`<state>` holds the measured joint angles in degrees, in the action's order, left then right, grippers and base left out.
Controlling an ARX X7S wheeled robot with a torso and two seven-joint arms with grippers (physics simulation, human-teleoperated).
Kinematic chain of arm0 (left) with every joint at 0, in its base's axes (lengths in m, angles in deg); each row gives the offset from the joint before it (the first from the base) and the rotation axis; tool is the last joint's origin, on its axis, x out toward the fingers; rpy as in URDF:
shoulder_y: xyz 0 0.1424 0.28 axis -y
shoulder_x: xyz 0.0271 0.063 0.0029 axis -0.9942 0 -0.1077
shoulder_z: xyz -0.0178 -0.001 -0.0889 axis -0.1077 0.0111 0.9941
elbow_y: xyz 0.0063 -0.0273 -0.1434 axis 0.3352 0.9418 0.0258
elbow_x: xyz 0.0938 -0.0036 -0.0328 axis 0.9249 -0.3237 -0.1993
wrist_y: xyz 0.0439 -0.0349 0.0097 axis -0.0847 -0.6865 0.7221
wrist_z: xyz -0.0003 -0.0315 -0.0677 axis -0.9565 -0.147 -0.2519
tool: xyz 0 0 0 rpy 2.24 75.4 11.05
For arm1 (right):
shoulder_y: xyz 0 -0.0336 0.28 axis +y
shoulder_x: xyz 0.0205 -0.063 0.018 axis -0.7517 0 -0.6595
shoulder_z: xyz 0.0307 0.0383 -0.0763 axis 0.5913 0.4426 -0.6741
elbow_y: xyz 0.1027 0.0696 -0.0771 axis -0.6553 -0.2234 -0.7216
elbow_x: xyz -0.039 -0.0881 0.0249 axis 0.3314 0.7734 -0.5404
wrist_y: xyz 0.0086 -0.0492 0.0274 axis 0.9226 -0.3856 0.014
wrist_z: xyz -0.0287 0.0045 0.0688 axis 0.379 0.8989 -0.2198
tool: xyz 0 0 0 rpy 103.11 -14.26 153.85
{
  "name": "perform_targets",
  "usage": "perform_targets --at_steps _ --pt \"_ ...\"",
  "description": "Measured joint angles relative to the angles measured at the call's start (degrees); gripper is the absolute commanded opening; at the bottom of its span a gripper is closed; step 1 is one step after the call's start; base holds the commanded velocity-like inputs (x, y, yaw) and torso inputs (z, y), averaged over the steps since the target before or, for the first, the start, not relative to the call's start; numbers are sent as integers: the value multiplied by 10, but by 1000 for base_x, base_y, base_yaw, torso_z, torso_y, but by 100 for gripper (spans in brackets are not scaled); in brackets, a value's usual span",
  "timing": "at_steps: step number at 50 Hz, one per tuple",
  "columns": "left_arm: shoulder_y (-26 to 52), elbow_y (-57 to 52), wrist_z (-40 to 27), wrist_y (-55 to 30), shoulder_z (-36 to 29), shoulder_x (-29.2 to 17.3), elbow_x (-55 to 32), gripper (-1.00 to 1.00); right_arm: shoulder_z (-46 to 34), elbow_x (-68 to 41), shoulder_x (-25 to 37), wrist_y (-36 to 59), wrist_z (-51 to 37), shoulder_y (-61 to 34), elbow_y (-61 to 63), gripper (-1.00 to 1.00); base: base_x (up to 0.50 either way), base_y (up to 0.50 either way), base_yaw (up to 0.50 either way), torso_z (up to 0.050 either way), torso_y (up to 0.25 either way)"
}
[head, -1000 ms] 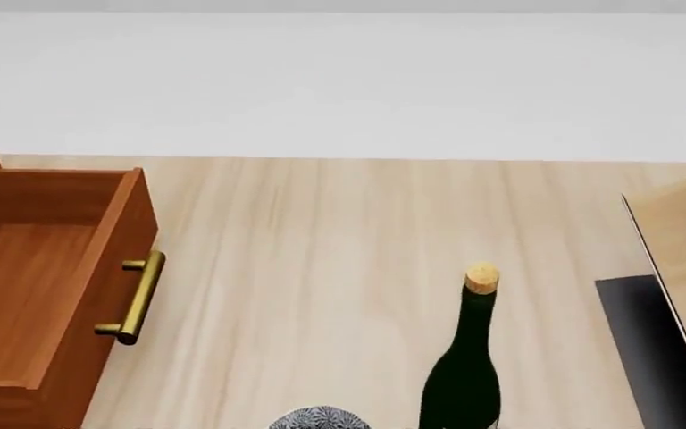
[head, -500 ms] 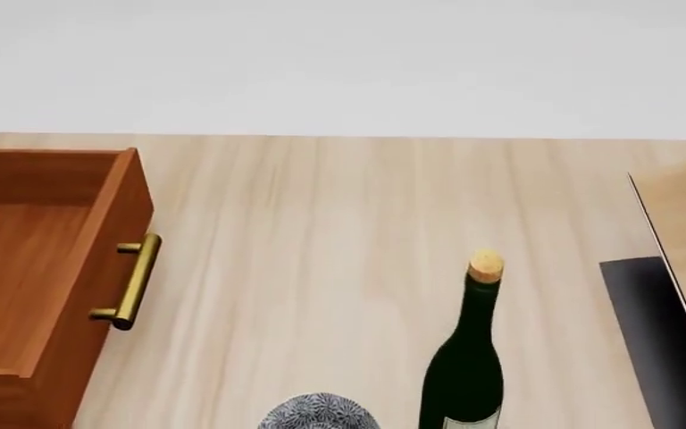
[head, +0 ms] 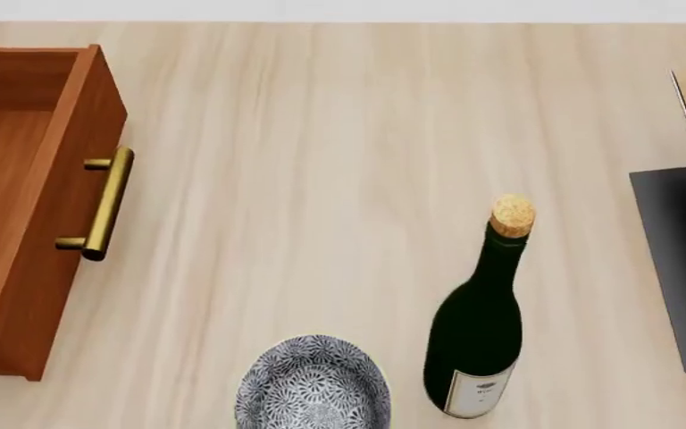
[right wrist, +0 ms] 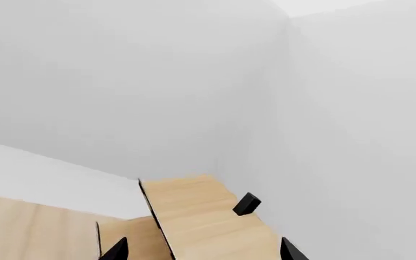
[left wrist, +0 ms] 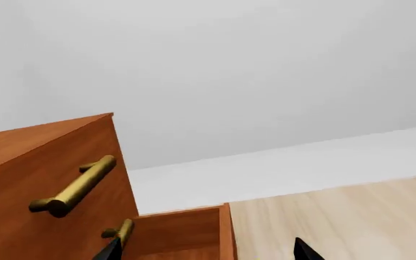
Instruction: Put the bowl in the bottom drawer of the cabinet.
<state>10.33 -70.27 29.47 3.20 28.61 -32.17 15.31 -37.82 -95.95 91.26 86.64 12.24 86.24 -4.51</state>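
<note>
Bowl waiting, drawer open

The bowl [head: 312, 382] sits at the bottom middle on the desk [head: 319, 179]; the drawer [head: 21, 206] gapes at left. Both arms' fingers are spread, holding nothing.

The only thing that carries any writing is the pale label [head: 481, 393] low on the dark green bottle [head: 477, 326], which stands on the table at the near right in the head view. On this label there is a short dark line of print, but it is too small and blurred to read, so no word, brand or number can be given. No other text, number or sign can be read in any of the three views.
</note>
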Motion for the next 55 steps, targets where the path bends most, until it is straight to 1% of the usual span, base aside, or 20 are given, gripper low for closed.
perform_targets --at_steps 11,18,23,28,32,41,48,55 --pt "-6 -5 -4 -1 0 -4 -3 100 14 11 -31 1 34 0 0 100 0 0 0 0 -250" --pt "-7 -4 -12 -16 -5 -6 -8 100 25 16 -49 1 53 0 0 100 0 0 0 0 -7" --pt "-6 -11 -17 -39 -5 -2 -32 100 26 18 -53 1 56 0 0 100 0 0 0 0 0" --pt "-1 -17 -30 -88 2 11 -97 100 24 19 -54 -2 57 0 0 100 0 0 0 0 0" --pt "5 -23 -52 -135 6 23 -166 100 20 19 -52 -4 54 0 0 100 0 0 0 0 0" --pt "21 -35 -135 -229 1 42 -334 100 6 21 -42 -9 40 0 0 100 0 0 0 0 0" --pt "20 -50 -179 -268 -18 49 -414 100 -10 21 -26 -13 20 0 0 100 0 0 0 0 0" --pt "23 -61 -222 -277 -48 44 -474 100 -28 16 3 -18 -13 0 0 100 0 0 0 0 0"
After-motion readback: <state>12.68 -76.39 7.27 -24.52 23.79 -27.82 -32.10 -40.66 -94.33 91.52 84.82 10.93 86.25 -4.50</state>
